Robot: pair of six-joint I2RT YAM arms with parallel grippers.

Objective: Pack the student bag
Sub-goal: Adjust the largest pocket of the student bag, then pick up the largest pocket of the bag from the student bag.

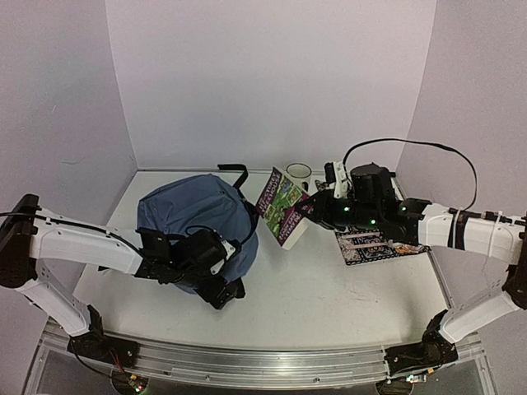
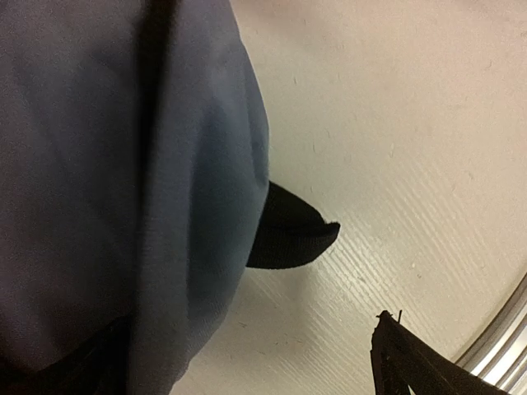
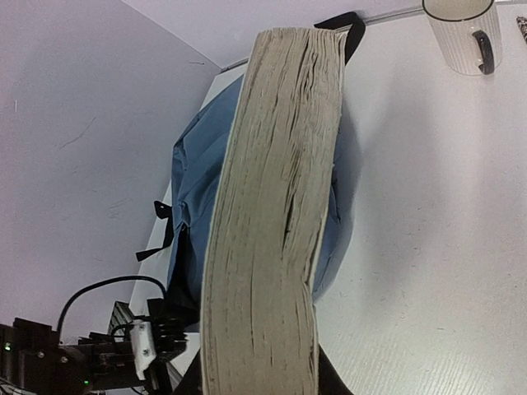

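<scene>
Backpack first: the student bag (image 1: 193,210) slumps left of centre on the table (image 1: 346,288). Its near edge lies against the left gripper (image 1: 224,288), whose fingers stand spread wide, fabric crowding one side of the gap. Just right of the bag, the right gripper (image 1: 317,207) pinches a thick book (image 1: 282,207), tilted. Bare tabletop lies in front, and a mug (image 1: 298,172) stands behind the book.

Txt on book (image 1: 281,207) cover: too small, illegible.
</scene>
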